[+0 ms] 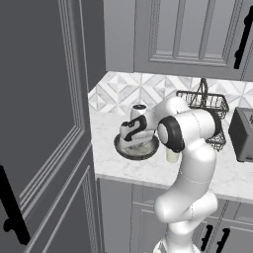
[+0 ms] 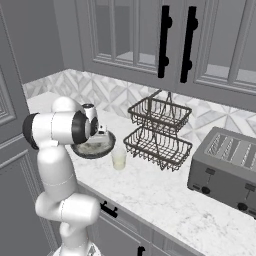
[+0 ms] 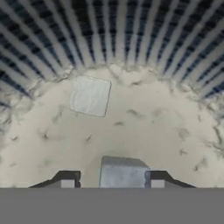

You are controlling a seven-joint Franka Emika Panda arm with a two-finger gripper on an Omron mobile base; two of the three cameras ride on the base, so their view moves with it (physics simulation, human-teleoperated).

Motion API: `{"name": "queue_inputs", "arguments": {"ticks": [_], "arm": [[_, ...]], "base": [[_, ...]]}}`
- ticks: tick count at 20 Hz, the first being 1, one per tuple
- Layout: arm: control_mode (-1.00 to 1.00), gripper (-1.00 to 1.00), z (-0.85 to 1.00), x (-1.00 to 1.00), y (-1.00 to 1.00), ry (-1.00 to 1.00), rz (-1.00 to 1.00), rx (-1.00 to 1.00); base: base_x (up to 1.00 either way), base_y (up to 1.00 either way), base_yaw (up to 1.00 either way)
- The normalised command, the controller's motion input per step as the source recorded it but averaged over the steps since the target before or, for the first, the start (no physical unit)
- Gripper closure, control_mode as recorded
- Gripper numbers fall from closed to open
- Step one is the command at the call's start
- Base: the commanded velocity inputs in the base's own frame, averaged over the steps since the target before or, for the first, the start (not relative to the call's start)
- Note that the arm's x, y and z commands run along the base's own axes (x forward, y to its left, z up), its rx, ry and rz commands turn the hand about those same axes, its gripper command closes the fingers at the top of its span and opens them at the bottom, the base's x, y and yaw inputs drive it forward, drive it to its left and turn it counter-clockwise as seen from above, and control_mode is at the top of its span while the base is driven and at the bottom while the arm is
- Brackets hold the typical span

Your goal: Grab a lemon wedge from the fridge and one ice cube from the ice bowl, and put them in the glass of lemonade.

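the hand (image 3: 112, 183) reaches down into the ice bowl (image 1: 137, 147) near the counter's (image 1: 148, 168) front edge, its fingertips (image 3: 67, 180) open around one ice cube (image 3: 122, 173); another cube (image 3: 90, 96) lies beyond, apart.

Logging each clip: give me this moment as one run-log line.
phase: ice pickup | gripper: down in ice bowl, jaws either side of one ice cube | second ice cube: loose | glass of lemonade: beside bowl

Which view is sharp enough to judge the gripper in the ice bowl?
Hand view: close, slightly soft, evenly lit, the gripper straddling one ice cube, another cube beyond. Left base view: ice bowl partly hidden by the arm. Right base view: small, shaded.
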Motion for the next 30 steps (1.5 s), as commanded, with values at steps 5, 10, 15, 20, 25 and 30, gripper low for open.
{"name": "queue_inputs", "arguments": {"ticks": [5,10,15,20,25,30], "arm": [[-1.00,1.00,0.00,0.00,0.00,0.02,0.00,0.00],[-1.00,1.00,0.45,-0.40,-0.09,-0.05,0.00,0.00],[-1.00,1.00,1.00,-0.99,-0.29,-0.12,0.00,0.03],[-1.00,1.00,0.69,-0.85,-0.72,-0.03,-0.08,0.00],[-1.00,1.00,0.15,-0.08,-0.85,0.07,-0.22,0.00],[-1.00,1.00,0.00,0.00,-0.43,0.01,-0.09,0.01]], "base": [[0.00,0.00,0.00],[0.00,0.00,0.00],[0.00,0.00,0.00],[0.00,0.00,0.00],[0.00,0.00,0.00],[0.00,0.00,0.00]]}}
